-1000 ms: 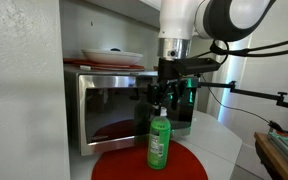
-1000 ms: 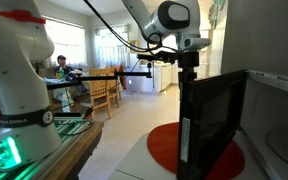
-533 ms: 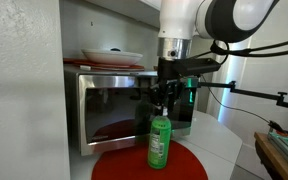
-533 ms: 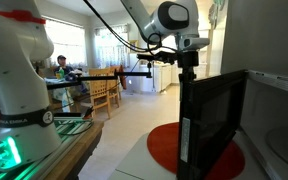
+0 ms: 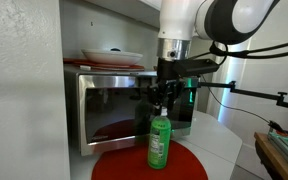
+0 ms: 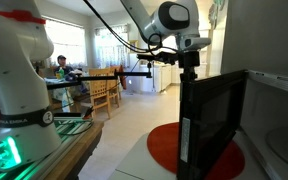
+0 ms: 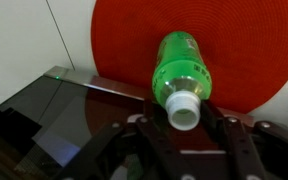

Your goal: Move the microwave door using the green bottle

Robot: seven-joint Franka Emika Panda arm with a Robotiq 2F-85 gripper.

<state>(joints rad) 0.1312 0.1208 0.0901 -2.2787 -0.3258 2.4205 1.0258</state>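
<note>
One bottle (image 5: 159, 143) is standing on the red mat (image 5: 124, 166) by the door (image 5: 109, 112); we are hovering our gripper (image 5: 162, 102) above, fingers (image 7: 136, 138) spread

Daylight from far windows (image 6: 69, 45) washes out that side; the microwave door (image 7: 54, 115) shows glare; all views are slightly soft.

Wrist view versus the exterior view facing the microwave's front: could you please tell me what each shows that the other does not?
Only the wrist view looks straight down on the cap of the green bottle, between the fingers of the end effector. Only the exterior view shows the plate on top of the microwave and the robot arm. Both show the bottle standing on the red mat near the microwave door.
</note>
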